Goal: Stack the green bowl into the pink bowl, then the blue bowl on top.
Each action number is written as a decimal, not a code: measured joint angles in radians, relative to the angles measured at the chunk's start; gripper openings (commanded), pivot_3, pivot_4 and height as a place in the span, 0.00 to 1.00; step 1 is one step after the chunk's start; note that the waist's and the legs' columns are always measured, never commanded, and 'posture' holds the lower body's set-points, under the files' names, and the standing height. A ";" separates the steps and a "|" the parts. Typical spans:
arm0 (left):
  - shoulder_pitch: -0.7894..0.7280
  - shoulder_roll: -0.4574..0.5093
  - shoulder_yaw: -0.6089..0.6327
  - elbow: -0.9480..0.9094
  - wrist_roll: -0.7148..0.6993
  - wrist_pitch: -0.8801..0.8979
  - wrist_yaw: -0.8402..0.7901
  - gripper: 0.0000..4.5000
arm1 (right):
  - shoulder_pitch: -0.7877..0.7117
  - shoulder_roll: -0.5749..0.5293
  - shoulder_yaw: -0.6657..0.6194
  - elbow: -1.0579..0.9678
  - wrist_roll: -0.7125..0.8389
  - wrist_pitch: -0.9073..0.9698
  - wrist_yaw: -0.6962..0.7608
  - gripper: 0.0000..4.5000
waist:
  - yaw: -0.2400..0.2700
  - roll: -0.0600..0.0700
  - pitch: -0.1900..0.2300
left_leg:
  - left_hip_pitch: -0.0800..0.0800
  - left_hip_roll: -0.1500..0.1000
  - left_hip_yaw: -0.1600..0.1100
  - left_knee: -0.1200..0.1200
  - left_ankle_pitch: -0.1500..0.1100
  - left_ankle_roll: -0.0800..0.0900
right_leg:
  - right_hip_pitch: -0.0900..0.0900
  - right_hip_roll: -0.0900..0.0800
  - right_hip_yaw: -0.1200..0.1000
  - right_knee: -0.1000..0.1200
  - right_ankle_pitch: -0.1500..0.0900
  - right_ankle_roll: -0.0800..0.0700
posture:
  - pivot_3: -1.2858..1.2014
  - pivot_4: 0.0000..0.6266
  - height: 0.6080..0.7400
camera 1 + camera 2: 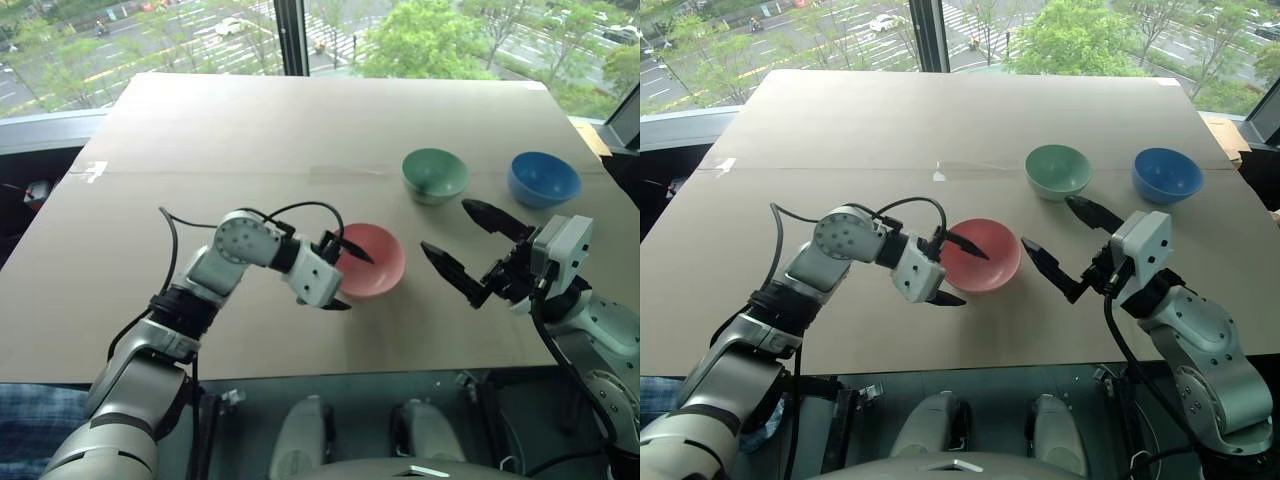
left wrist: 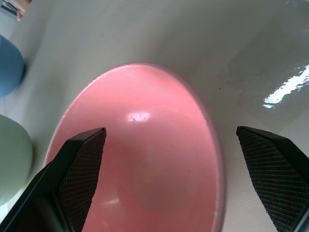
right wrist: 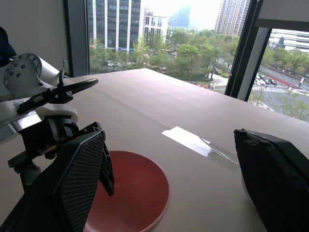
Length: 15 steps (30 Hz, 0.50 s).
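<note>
In the left wrist view the pink bowl (image 2: 159, 159) runs off the frame's edge, so its near rim is cut away, and the green bowl (image 2: 12, 159) and blue bowl (image 2: 8, 67) show merely as slivers at the border. In the left eye view, the left gripper (image 1: 345, 272) hides part of the pink bowl's rim.

The pink bowl (image 2: 159, 159) looks like smooth, glossy plastic. Beyond it, the green bowl (image 1: 435, 175) and blue bowl (image 1: 543, 179) look alike. The table (image 1: 250, 150) beneath is matt tan board; the gripper's pads (image 2: 84, 169) are cross-hatched black.
</note>
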<state>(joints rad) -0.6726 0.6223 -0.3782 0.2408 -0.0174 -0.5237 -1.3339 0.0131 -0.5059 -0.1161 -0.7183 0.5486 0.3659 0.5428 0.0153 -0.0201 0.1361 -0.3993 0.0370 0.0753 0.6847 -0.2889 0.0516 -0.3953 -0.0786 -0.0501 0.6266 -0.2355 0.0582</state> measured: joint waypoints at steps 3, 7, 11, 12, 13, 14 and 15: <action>0.066 0.037 0.024 -0.105 -0.096 0.135 -0.018 0.98 | 0.007 0.000 0.001 0.001 0.004 0.000 0.001 1.00 | -0.003 0.000 0.000 | 0.000 0.001 0.000 -0.001 0.000 0.000 | 0.000 0.000 0.000 0.000 0.000 0.000 | 0.52 0.24 1.00; 0.151 0.080 0.101 -0.240 -0.246 0.376 -0.003 0.98 | 0.023 0.000 0.000 0.004 0.010 0.001 0.017 1.00 | 0.000 0.000 0.000 | 0.000 0.002 0.000 0.000 0.000 0.000 | 0.000 0.000 0.000 0.001 0.000 0.000 | 0.52 0.24 1.00; 0.180 0.079 0.237 -0.344 -0.443 0.653 0.098 0.98 | 0.025 0.000 0.002 0.008 0.011 0.000 0.025 1.00 | 0.000 0.000 0.000 | 0.002 0.002 -0.001 0.001 0.000 0.000 | 0.002 -0.001 0.000 0.001 0.000 0.000 | 0.52 0.24 1.00; 0.190 0.079 0.262 -0.360 -0.478 0.699 0.120 0.98 | 0.025 0.001 0.004 0.012 0.010 0.000 0.027 1.00 | -0.001 0.000 0.000 | 0.002 0.002 -0.001 0.001 0.000 0.000 | 0.002 -0.001 0.001 0.000 0.000 0.000 | 0.52 0.24 1.00; 0.210 0.079 0.287 -0.380 -0.504 0.740 0.141 0.98 | 0.023 0.001 0.010 0.017 0.010 0.000 0.029 1.00 | -0.002 0.000 0.000 | 0.002 0.002 -0.001 0.000 0.000 0.000 | 0.002 -0.001 0.001 0.000 0.000 0.000 | 0.52 0.24 1.00; 0.250 0.080 0.321 -0.404 -0.540 0.798 0.174 0.98 | 0.019 0.002 0.021 0.030 0.010 -0.001 0.036 1.00 | -0.004 0.000 0.000 | 0.002 0.002 -0.001 0.000 0.000 0.000 | 0.001 -0.001 0.001 0.000 0.000 0.000 | 0.52 0.24 1.00; 0.261 0.080 0.329 -0.409 -0.545 0.811 0.183 0.98 | 0.018 0.002 0.022 0.032 0.010 -0.001 0.038 1.00 | -0.005 0.000 0.000 | 0.002 0.002 0.000 -0.001 0.000 0.000 | 0.001 0.000 0.001 0.000 0.000 0.000 | 0.52 0.24 1.00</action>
<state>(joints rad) -0.4114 0.7022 -0.0494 -0.1679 -0.5626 0.2873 -1.1514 0.0310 -0.5036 -0.0944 -0.6862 0.5583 0.3652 0.5810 0.0106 -0.0200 0.1361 -0.3973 0.0390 0.0751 0.6842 -0.2889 0.0516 -0.3944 -0.0790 -0.0489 0.6268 -0.2355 0.0583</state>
